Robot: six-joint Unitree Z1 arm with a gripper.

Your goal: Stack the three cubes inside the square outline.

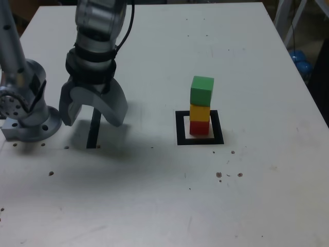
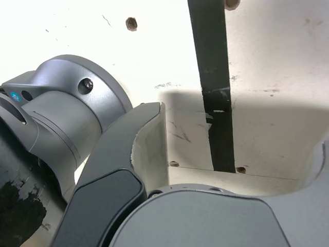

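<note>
Having its jaws spread and empty, the grey two-jawed tool [image 1: 94,116] hangs clear of the green, yellow and red cube stack [image 1: 200,105] inside the black square tape outline [image 1: 181,139], so stacking looks complete, needing only rest.

In the exterior view, the green cube [image 1: 202,91] is the topmost of a three-high stack, resting on the yellow cube [image 1: 200,112], which sits on the red cube [image 1: 199,127]. All three are matte and upright, in a column with slightly uneven edges. The red cube rests on the surface [image 1: 128,190] inside the square outline [image 1: 181,139], a thick black frame around a pale centre, about midway between its left and right sides in that view.
</note>
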